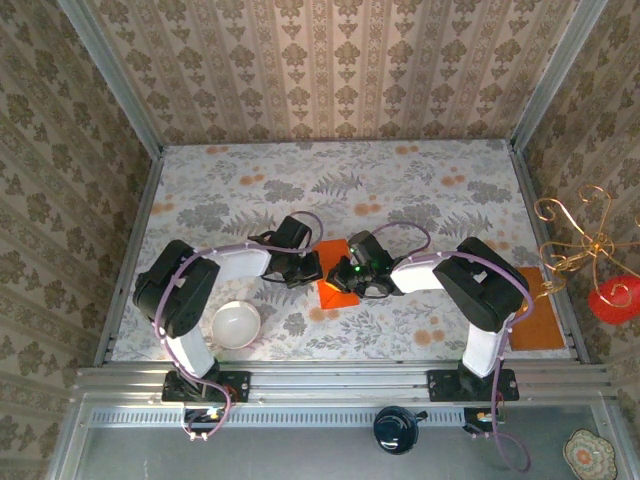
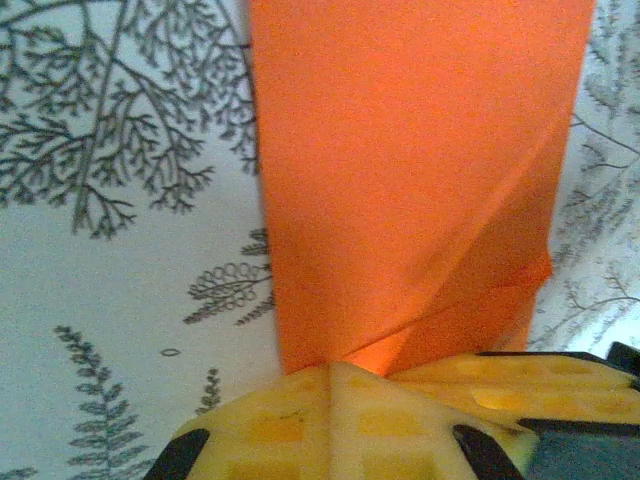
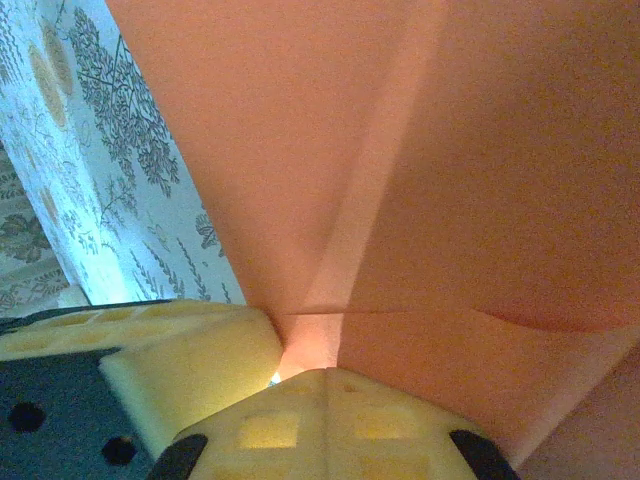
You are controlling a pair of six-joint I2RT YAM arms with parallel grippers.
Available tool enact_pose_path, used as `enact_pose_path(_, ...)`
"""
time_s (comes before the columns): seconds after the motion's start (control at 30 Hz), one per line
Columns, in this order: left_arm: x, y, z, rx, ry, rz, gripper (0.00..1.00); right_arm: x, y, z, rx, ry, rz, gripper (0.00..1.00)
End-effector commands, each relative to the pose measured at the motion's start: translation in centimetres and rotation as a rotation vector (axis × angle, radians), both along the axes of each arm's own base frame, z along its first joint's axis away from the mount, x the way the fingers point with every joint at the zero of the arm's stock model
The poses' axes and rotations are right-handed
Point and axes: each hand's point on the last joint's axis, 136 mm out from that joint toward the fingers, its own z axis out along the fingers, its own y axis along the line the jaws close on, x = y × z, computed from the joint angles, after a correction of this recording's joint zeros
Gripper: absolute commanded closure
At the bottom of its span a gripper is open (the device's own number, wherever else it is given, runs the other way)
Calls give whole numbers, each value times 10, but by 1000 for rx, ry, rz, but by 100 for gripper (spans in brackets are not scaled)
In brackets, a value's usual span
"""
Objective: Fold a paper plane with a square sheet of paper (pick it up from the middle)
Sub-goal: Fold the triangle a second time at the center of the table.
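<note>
L gripper [image 2: 335, 372]: pads clenched seam to seam, w/ an edge of the square sheet of paper [image 2: 400, 180] nipped between them. R gripper [image 3: 300, 355]: same, pads pressed together on the sheet right where its creases meet at my tips.

Just past the tips the sheet runs away from me, bright orange, already folded: a diagonal flap off the R side of my L tips, and a long crease straight out from my R tips. Both grippers sit close, sheet between them, low over the floral table [image 1: 420, 190].

Handling, my guess: v. light, thin, floppy on the flat parts, stiffer along creases. It tears or crumples easily if L & R pull apart. Best hold = small pinch on a creased edge near the middle, not a loose corner.

Farther off: white bowl [image 1: 236, 325] out to the left of my L fingers; dull brown-orange rectangle [image 1: 540, 320] well out past my R.
</note>
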Motion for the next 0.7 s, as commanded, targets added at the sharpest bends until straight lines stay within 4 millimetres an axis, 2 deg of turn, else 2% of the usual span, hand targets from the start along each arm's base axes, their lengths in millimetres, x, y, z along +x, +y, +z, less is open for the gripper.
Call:
enact_pose_path(0.0, 3, 5, -5, 62, -8, -11, 100, -17, -18, -31, -77, 99, -23, 99)
enact_pose_path(0.13, 2, 10, -11, 92, -4, -15, 100, -5, -12, -4, -2, 32, -3, 94)
enact_pose_path(0.23, 2, 11, -13, 99, -1, -16, 100, 1, -17, 10, -14, -23, 16, 91)
enact_pose_path(0.37, 3, 10, -11, 96, -3, -23, 100, 3, -27, 10, -80, -61, 48, 90)
enact_pose_path(0.67, 4, 6, -10, 85, -2, -36, 100, 14, -32, 4, -129, -69, 84, 90)
